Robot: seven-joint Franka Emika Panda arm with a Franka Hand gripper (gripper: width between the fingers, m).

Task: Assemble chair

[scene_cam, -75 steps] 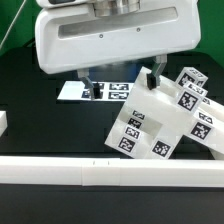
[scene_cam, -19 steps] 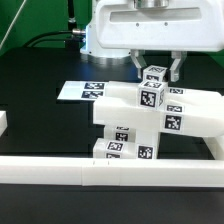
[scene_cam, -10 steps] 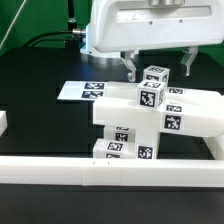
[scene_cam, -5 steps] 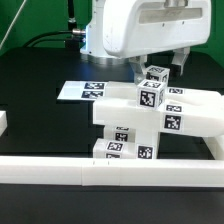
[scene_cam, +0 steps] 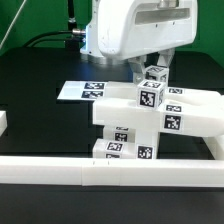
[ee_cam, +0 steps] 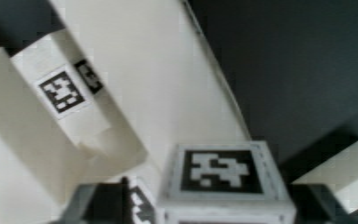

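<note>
A: exterior view – chair [scene_cam: 150, 118] sits centre-right of frame, just behind the front border rail [scene_cam: 110, 172]. Short post [scene_cam: 153, 76] stands upright on top of it, long axis vertical. Gripper [scene_cam: 153, 68] hangs directly over the post, fingers either side

B: closed on it?

A: can't tell here, post hides the tips of the fingers. Marker board [scene_cam: 85, 90] lies flat at centre-left, partly hidden by the chair

B: wrist view?

A: post's tagged top [ee_cam: 220, 168] at lower centre, one dark finger [ee_cam: 105, 200] close beside it at lower left. Contact not visible. Post lies between the fingers, so I'd judge a straight squeeze
</note>
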